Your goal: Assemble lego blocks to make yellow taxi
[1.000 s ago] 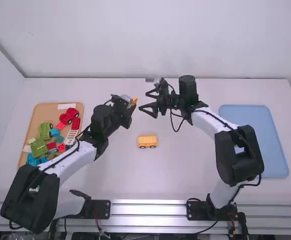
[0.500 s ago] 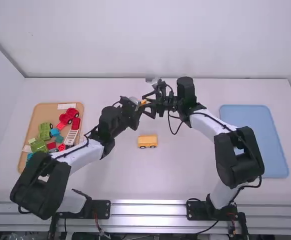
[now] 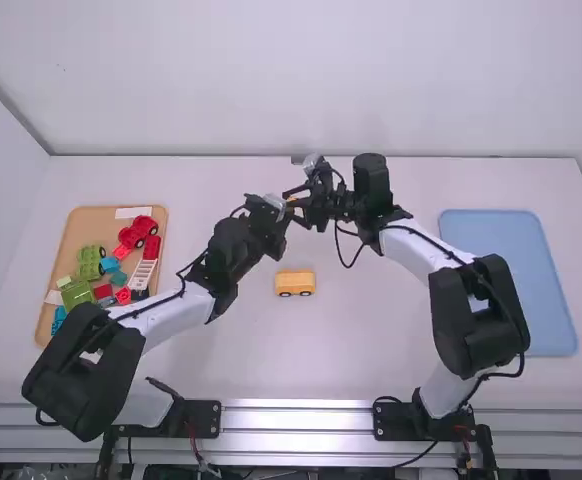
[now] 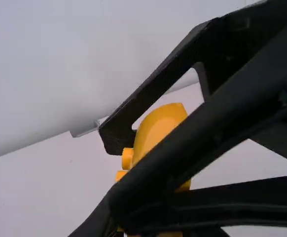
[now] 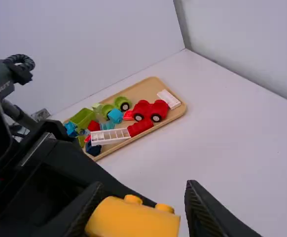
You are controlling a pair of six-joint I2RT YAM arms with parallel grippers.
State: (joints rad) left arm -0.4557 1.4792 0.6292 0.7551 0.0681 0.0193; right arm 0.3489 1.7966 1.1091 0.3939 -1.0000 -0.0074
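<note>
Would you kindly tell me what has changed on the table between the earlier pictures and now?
The left gripper has carried its yellow block rightward in the high view, bringing it between the fingers of the right gripper. No release is visible. The right arm's base and lower links, the yellow toy vehicle and the blue tray stayed put.

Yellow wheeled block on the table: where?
High view: the yellow wheeled block sits mid-table, right of the tan tray and left of the blue tray.
</note>
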